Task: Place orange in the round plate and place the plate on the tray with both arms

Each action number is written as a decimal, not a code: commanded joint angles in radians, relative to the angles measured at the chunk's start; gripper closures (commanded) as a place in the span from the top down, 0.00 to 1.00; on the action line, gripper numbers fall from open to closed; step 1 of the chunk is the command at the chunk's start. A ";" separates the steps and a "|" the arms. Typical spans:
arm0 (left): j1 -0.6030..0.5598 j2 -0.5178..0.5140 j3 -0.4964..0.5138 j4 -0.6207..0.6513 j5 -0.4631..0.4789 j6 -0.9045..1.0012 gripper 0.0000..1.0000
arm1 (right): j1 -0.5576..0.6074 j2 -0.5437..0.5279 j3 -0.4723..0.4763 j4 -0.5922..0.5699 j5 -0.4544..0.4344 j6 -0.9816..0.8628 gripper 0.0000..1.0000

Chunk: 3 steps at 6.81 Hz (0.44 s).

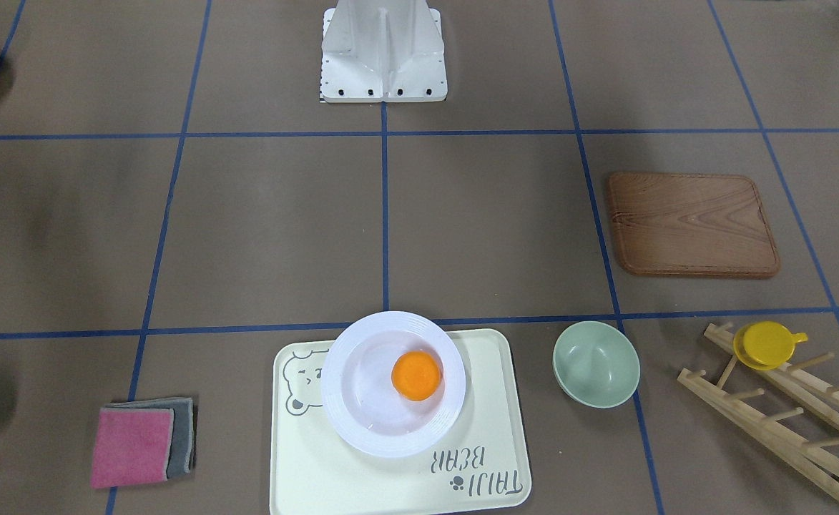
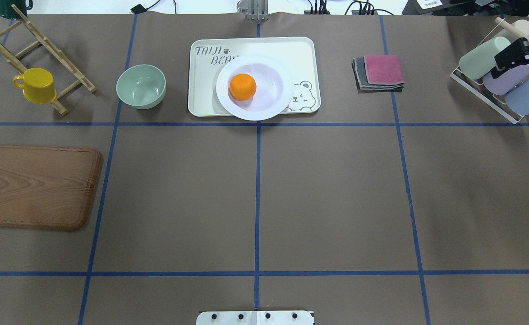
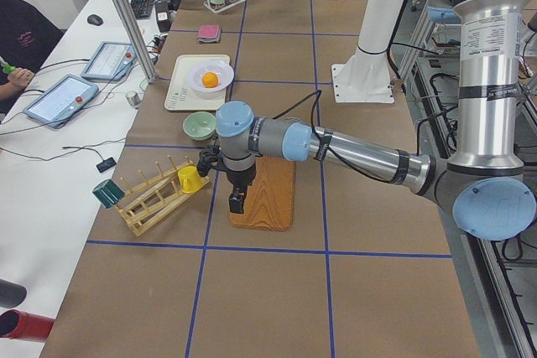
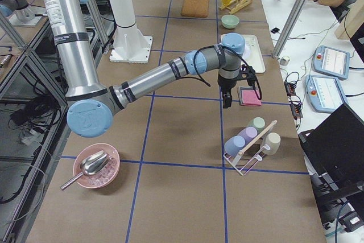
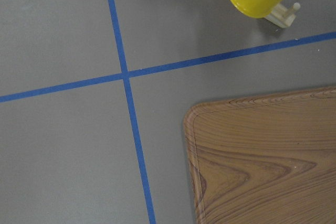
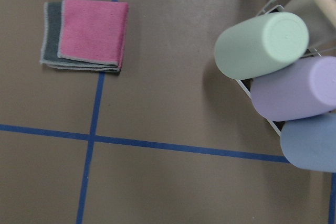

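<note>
The orange (image 1: 416,375) (image 2: 242,86) lies inside the round plate (image 1: 347,422) (image 2: 246,115), off its centre. The plate stands on the tray (image 1: 319,472) (image 2: 300,49), overlapping the bear drawing and jutting slightly past the tray's edge on the robot's side. Both arms are far from it. My left gripper (image 3: 237,200) hangs over the wooden board's end, pointing down. My right gripper (image 4: 227,102) (image 2: 517,52) hovers between the folded cloths and the cup rack. Both grippers are open. Neither wrist view shows fingers.
A pale green bowl (image 2: 140,85) sits beside the tray. A wooden board (image 2: 36,186) and a wooden rack with a yellow cup (image 2: 35,85) are on the left. Folded cloths (image 2: 379,72), a cup rack (image 2: 499,74) and a pink bowl (image 4: 95,166) are on the right.
</note>
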 commanded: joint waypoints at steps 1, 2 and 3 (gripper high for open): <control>-0.013 0.015 0.008 -0.001 -0.006 0.012 0.98 | 0.036 -0.075 -0.005 -0.002 -0.006 -0.136 1.00; -0.013 0.015 0.008 -0.001 -0.006 0.010 0.98 | 0.039 -0.102 -0.005 0.005 -0.005 -0.138 1.00; -0.013 0.015 0.008 -0.001 -0.006 0.006 0.98 | 0.039 -0.104 -0.005 0.005 -0.006 -0.138 1.00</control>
